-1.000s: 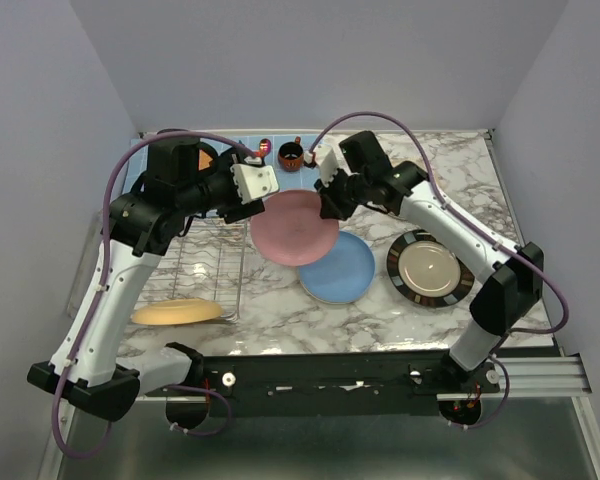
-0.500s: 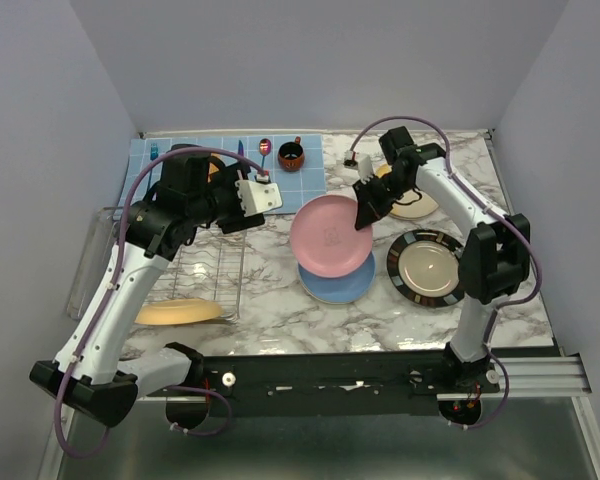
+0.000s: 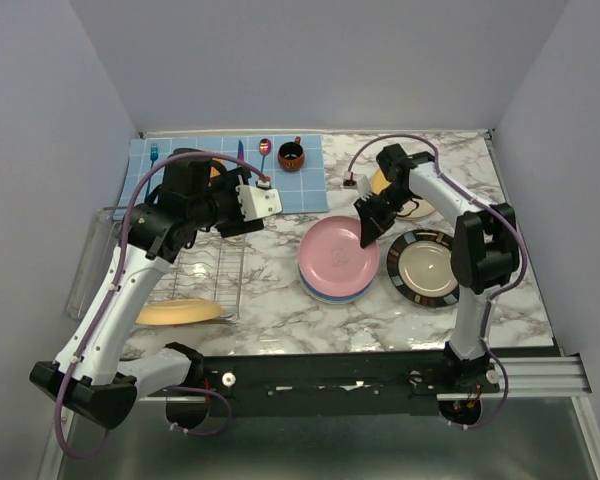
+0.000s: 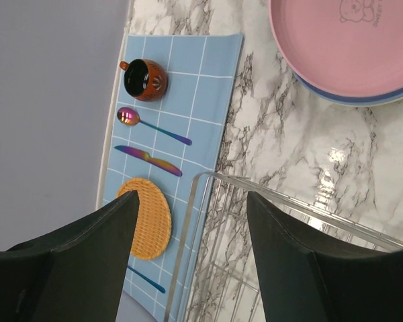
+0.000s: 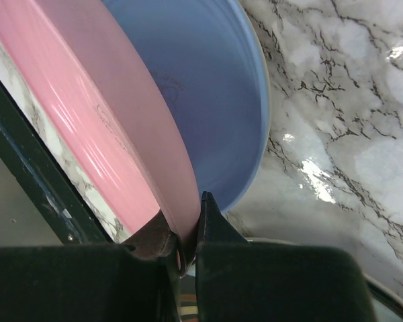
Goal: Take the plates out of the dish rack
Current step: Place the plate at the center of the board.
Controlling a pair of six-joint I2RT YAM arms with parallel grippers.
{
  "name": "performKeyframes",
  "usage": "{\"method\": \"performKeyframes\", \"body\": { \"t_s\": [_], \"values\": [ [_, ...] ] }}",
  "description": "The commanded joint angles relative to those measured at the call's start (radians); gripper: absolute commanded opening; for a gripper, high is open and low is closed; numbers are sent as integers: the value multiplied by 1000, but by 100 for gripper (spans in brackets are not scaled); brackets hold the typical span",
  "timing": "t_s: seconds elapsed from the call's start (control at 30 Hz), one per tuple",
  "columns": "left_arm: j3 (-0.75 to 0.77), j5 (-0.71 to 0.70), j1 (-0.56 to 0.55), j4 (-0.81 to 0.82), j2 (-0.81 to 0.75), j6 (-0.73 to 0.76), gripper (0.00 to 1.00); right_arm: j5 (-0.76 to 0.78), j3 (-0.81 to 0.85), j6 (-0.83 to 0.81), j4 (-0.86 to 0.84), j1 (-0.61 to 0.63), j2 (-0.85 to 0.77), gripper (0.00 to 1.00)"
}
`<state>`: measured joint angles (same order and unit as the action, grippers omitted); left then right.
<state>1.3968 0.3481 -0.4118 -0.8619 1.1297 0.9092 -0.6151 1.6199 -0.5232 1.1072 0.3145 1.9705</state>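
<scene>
Pinching pink plate [image 3: 337, 258] at rim — right gripper [image 3: 368, 235] — over blue plate [image 5: 208, 100].

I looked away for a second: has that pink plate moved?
Yes. In the overhead view the pink plate has shifted right and down. It now covers nearly all of the blue plate, which stayed put beside the black-rimmed plate.
</scene>
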Motion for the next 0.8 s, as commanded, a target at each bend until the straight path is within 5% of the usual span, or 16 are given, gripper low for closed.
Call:
{"method": "performKeyframes", "body": {
  "t_s": [0.0, 0.6, 0.77],
  "values": [
    [-18, -3, 4, -6, -11, 10, 74, -17, 27, -41, 65, -3, 56, 1],
    [-45, 9, 2, -6, -15, 25, 74, -44, 90, -32, 80, -3, 139, 1],
    [-64, 15, 2, -3, -19, 30, 75, -44, 86, -17, 65, -5, 131, 11]
  ]
}}
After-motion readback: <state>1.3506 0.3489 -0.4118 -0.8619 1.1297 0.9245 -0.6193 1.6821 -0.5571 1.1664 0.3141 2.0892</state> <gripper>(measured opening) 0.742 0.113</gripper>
